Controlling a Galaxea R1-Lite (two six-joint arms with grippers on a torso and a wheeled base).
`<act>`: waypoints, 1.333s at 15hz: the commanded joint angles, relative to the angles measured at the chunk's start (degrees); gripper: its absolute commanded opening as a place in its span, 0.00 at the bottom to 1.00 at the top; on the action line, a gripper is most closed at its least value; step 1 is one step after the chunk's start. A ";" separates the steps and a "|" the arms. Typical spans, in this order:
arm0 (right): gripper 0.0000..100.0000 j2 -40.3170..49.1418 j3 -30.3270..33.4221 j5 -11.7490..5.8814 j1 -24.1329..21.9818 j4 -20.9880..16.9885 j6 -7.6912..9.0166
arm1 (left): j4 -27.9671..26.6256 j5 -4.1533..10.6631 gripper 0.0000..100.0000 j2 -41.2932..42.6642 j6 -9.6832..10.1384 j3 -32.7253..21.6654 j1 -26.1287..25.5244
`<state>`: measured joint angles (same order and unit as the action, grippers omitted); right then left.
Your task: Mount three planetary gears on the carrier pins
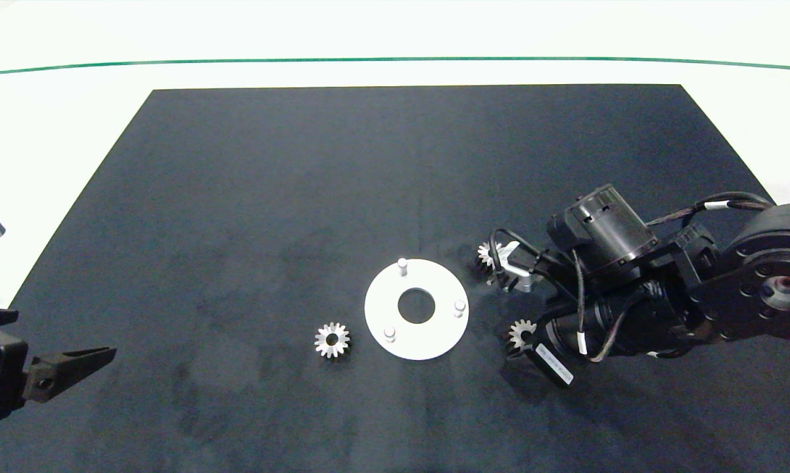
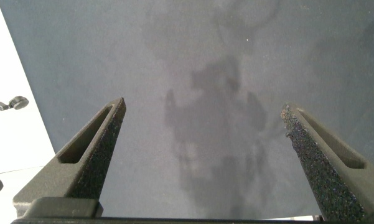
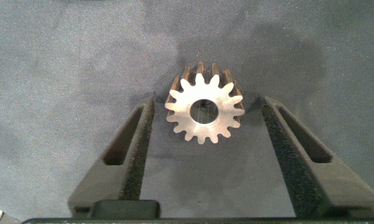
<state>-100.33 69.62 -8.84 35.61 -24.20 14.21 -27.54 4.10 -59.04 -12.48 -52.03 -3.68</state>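
**Right gripper straddles a gear, not yet gripping**

Right gripper (image 3: 205, 124) sits right of centre in the head view, fingers released around a planetary gear (image 3: 205, 114) lying flat on the bench (image 1: 237, 197). Carrier pins (image 1: 403, 264) stand bare at centre. Closing off-centre on teeth could tip or flick the gear. Left gripper (image 2: 202, 124) idles, spread, lower left.

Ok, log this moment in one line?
right gripper: open, straddling gear on mat | left gripper: open, parked at table's left | carrier pins: all bare
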 commanded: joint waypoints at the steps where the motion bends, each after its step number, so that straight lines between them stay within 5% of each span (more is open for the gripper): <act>1: 0.61 -0.04 -0.10 -0.04 0.07 -0.15 0.11 | -0.15 0.03 1.00 -0.02 -0.09 0.00 -0.01; 20: 0.22 -0.75 -0.36 0.14 0.25 0.12 0.11 | -0.15 0.03 1.00 -0.02 -0.17 0.09 -0.01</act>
<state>-101.01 69.24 -8.59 35.74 -24.00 14.21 -27.54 4.10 -59.04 -12.57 -51.92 -3.68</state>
